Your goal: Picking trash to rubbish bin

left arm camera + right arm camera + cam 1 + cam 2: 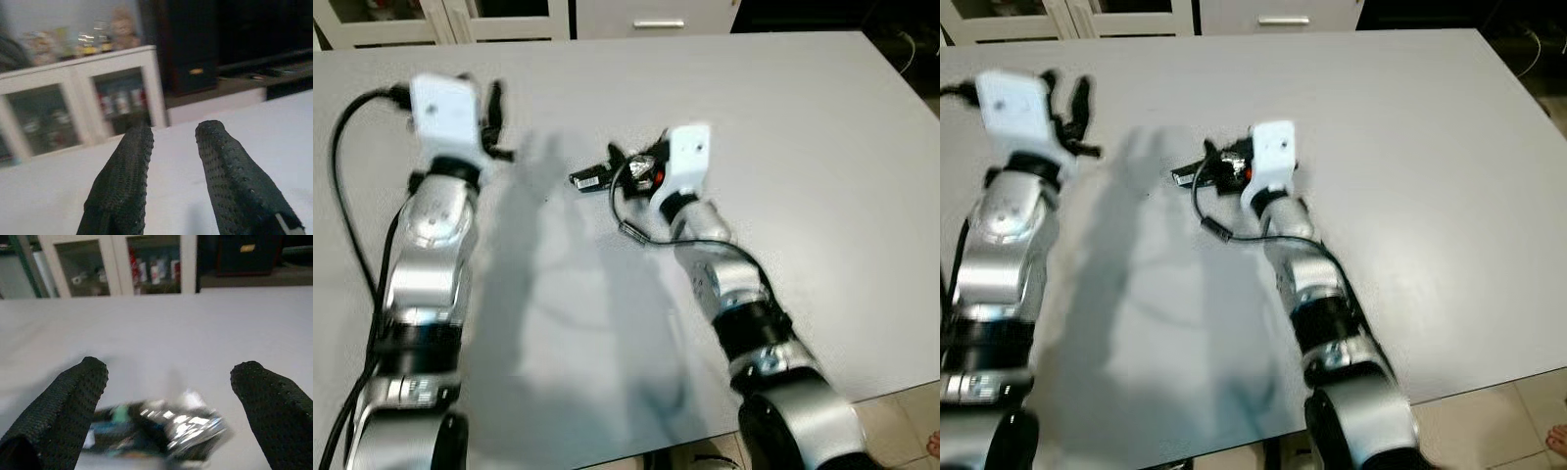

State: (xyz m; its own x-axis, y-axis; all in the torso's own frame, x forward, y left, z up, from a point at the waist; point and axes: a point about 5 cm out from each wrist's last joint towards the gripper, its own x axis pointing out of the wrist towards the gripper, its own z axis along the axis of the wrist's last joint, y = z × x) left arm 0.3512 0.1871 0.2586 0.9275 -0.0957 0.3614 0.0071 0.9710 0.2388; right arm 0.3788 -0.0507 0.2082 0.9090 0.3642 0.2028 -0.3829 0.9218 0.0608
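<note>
A crumpled shiny wrapper [591,179], silver and black with some green and blue, lies near the middle of the grey table [803,147]. My right gripper [632,164] is low over the table, right at the wrapper. Seen from the right wrist, its two black fingers [73,401] stand wide open and the wrapper [161,428] lies between them, untouched as far as I can tell. My left gripper [494,117] is held above the table's far left part, away from the wrapper. The left wrist view shows its fingers [127,176] a little apart with nothing between them.
White cabinets with glass doors [440,20] and a drawer front [656,22] stand beyond the table's far edge. A black cable [636,233] loops off my right wrist over the table. The table's front right corner drops to tiled floor [901,421].
</note>
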